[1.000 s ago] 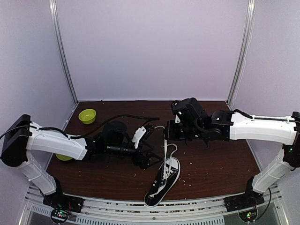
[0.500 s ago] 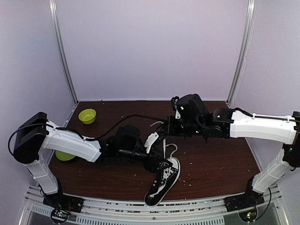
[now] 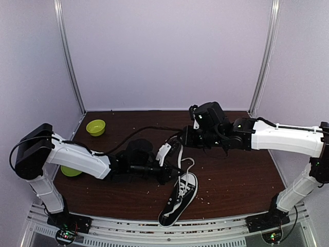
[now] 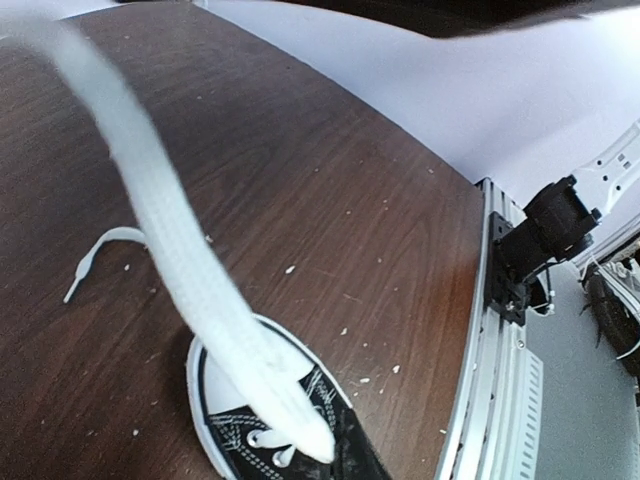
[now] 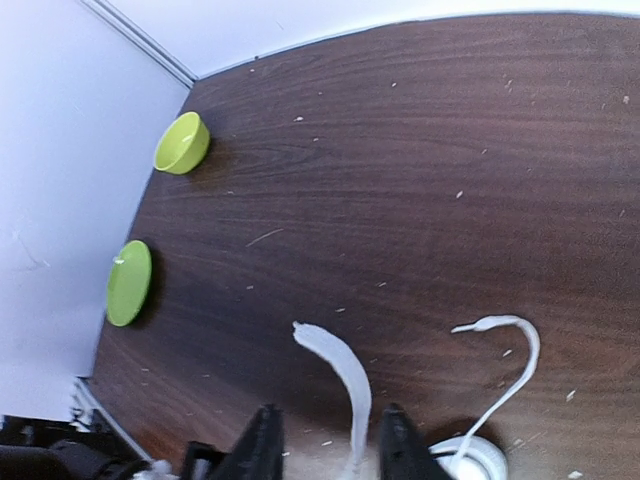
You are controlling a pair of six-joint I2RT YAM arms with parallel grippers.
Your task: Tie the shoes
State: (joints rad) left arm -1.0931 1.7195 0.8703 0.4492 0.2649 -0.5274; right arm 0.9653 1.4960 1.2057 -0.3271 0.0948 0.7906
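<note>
The shoe [image 3: 179, 199] lies on the brown surface [image 3: 231, 180], near the front edge at about 6 o'clock in the top view. It is black with a white sole. Its long side runs from 1 o'clock to 7 o'clock. The round end with the crossed laces points to 1 o'clock, and the thin end points to 7 o'clock. I cannot tell for sure which end is the toe. There are small white marks on the black cloth, but they are too small and blurry to read.

One white lace [image 3: 180, 160] goes up from the shoe toward 12 o'clock. In the left wrist view it is very close and fuzzy, and much of the shoe is cut off at the bottom.

The right gripper [image 5: 328, 420] is open. Its two black fingers stand apart, and the lace rises between them. The other lace end [image 5: 512, 345] curls on the surface.

The left gripper [image 3: 169, 176] is closed, at 10 o'clock from the shoe. It is dark, and I cannot see if the lace is pinched in it.

A green bowl [image 3: 95, 127] sits at 10 o'clock. A green plate [image 3: 70, 171] at 9 o'clock is partly hidden by the left arm.
</note>
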